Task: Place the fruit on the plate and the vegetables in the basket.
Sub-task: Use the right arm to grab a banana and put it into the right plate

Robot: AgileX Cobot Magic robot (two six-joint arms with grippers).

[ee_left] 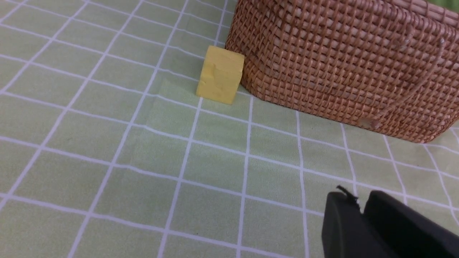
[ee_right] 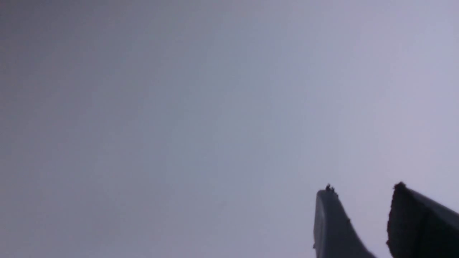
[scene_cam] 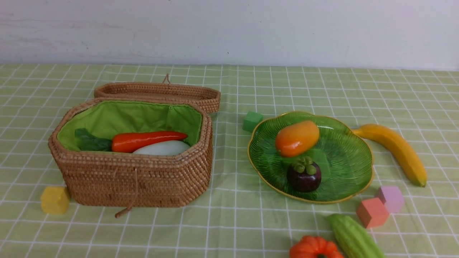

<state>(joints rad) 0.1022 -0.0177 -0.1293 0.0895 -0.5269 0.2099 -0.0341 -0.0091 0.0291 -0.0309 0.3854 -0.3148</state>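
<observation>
My two arms do not show in the front view, so I describe my tools from the wrist cameras. My left gripper [ee_left: 360, 205] hangs low over the tablecloth [ee_left: 107, 150], close to the near left corner of the basket [ee_left: 340, 64]. Its two black fingers are pressed almost together and nothing is between them. My right gripper [ee_right: 362, 195] faces only a blank grey surface; its fingers stand apart and hold nothing.

The basket stands on the left with its lid [scene_cam: 157, 91] folded back to the far side, so the mouth is free for dropping things in. The carrot [scene_cam: 148, 140] and the radish [scene_cam: 163, 148] already lie inside, side by side on the green lining. The plate [scene_cam: 351, 154] is on the right; the mango [scene_cam: 297, 138] rests on its far part and the mangosteen [scene_cam: 304, 175] on its near part.

Three things remain. The banana [scene_cam: 396, 150] lies on the cloth right of the plate, with its far end at the rim. I judge it a short move for my right arm. The pumpkin [scene_cam: 315, 248] and the gourd [scene_cam: 353, 238] lie near me, below the plate, and must cross to the left. The yellow cube [scene_cam: 55, 199] just beside the basket is not mine to move.
</observation>
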